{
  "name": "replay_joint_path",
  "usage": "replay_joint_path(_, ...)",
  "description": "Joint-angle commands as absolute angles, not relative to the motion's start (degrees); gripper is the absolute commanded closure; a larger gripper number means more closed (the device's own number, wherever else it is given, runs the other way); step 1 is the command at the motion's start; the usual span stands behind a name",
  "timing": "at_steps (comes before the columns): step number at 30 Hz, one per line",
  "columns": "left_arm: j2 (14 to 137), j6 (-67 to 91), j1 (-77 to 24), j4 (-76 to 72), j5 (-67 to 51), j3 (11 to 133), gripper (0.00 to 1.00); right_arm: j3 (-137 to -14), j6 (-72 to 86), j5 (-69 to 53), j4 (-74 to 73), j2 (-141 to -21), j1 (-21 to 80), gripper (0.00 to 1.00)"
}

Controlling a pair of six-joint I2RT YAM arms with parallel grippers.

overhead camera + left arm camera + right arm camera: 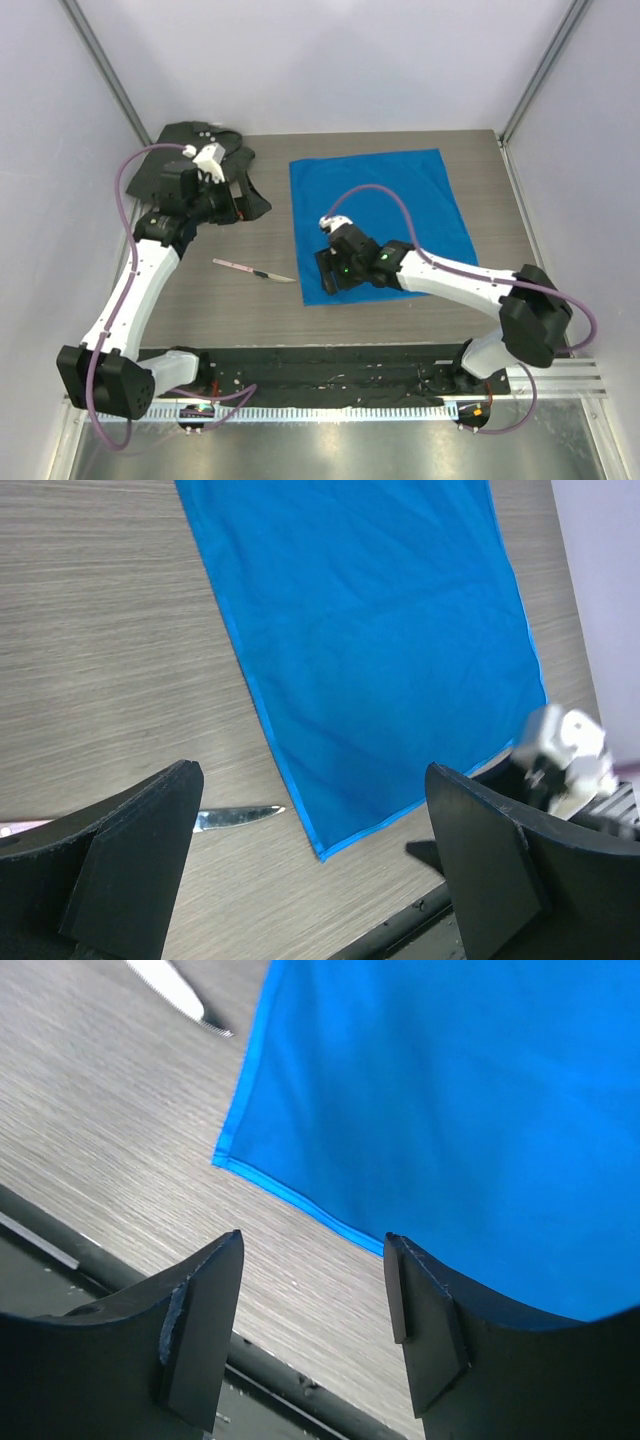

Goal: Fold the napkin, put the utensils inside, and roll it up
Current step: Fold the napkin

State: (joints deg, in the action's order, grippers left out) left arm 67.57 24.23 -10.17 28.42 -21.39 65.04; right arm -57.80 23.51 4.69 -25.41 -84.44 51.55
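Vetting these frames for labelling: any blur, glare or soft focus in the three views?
Top external: even light, sharp, only soft shadows. Left wrist: napkin crisp, white fitting at the right edge smeared. Right wrist: knife tip blown out and soft, table grain streaked.

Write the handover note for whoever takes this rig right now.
Left gripper: open, empty, up by the dark shirt at the table's far left.
Right gripper: jaws apart, holding nothing, low at the napkin's near left corner.
Napkin: spread flat, unfolded.
Knife: on bare table just left of the napkin, not touching it.
Done: no fold made.
Left: fold the napkin, lay the knife inside, roll it up.
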Motion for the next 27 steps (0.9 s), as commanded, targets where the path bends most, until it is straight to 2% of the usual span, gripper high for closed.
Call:
replay_joint_path(1, 67.32, 25.40, -7.74, 25.66, -23.73, 64.95, 0.00, -62.75, 22.06, 12.13, -21.27, -88.67, 56.23, 0.35)
replay_joint_path(14, 69.17, 27.33, -1.06, 30.94, -11.61, 65.57, 0.00, -73.21, 19.69, 15.64, -23.55, -104.05, 64.16, 0.41)
replay_joint_path(27, 69.43, 28.56, -0.35, 31.29, -8.79, 65.57, 0.00, -74.80, 20.39, 17.40, -26.54, -107.40, 66.44, 0.50)
